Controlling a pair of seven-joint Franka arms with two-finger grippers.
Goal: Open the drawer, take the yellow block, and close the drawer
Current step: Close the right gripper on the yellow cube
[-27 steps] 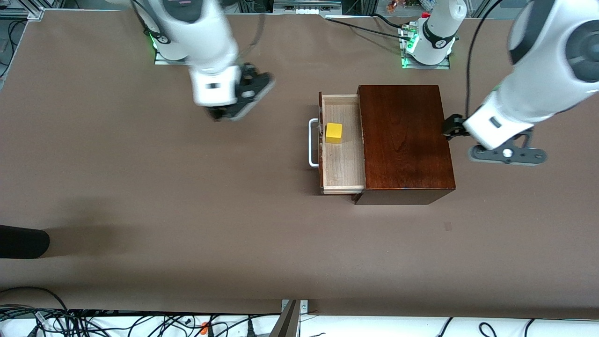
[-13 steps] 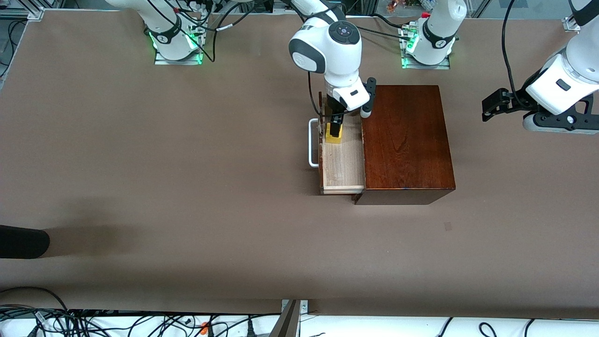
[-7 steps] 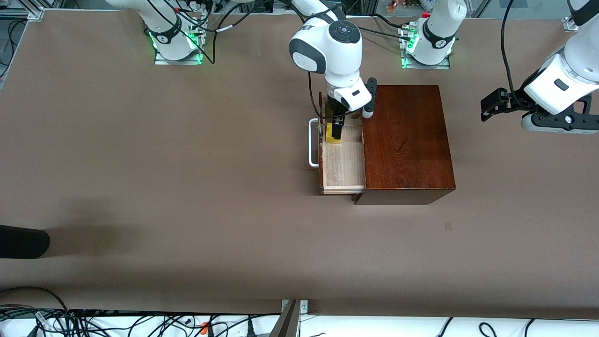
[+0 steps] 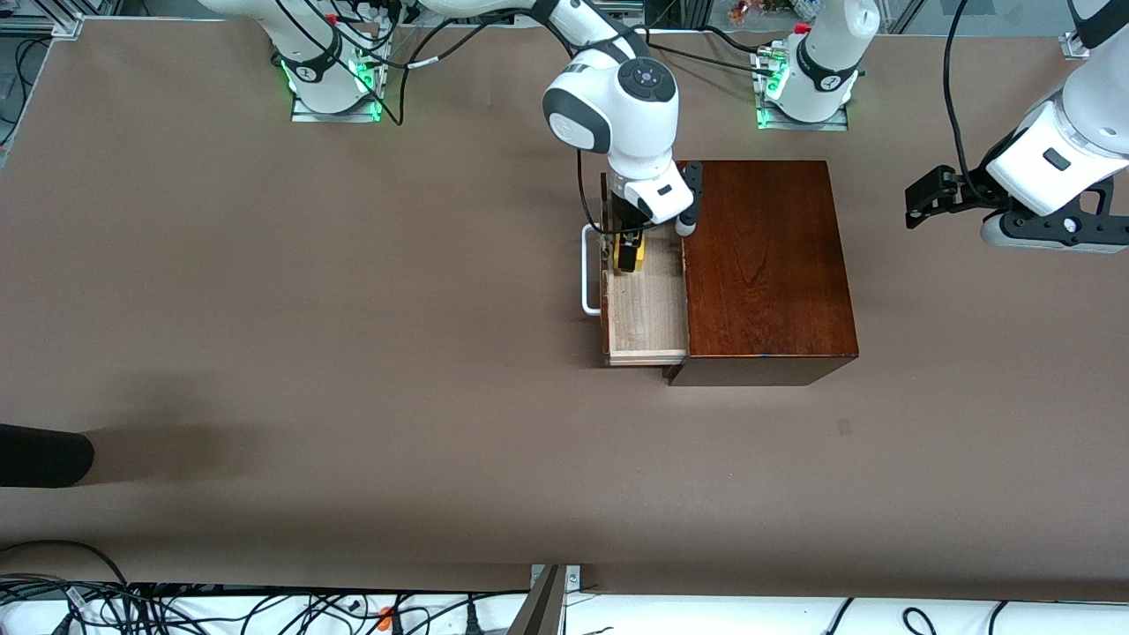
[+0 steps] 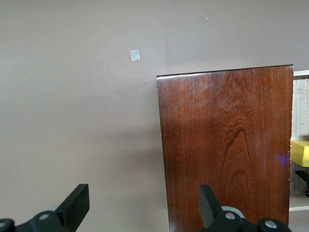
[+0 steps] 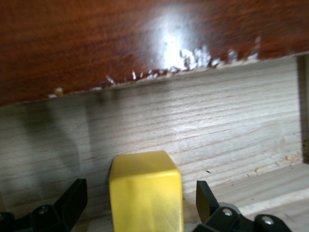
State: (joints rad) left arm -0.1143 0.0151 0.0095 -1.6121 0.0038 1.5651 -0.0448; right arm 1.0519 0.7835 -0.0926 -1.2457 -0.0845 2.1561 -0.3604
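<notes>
The drawer (image 4: pixel 648 309) of the dark wooden box (image 4: pixel 767 256) stands pulled out toward the right arm's end of the table, its white handle (image 4: pixel 589 269) in front. The yellow block (image 4: pixel 639 253) lies in the drawer, in the part farther from the front camera. My right gripper (image 4: pixel 629 251) is down in the drawer, open, one finger (image 6: pixel 72 198) on each side of the block (image 6: pixel 145 191), with a gap on both sides. My left gripper (image 4: pixel 917 205) is open and empty over the table past the box's back, and waits there (image 5: pixel 142 203).
The left wrist view shows the box's top (image 5: pixel 227 145) and a corner of the block (image 5: pixel 300 153). A dark object (image 4: pixel 40 454) lies at the table's edge at the right arm's end. Cables run along the table's near edge.
My right arm swung from over the bare table to the drawer and lowered its open gripper around the block. My left gripper drew away from the box's back, then held still.
</notes>
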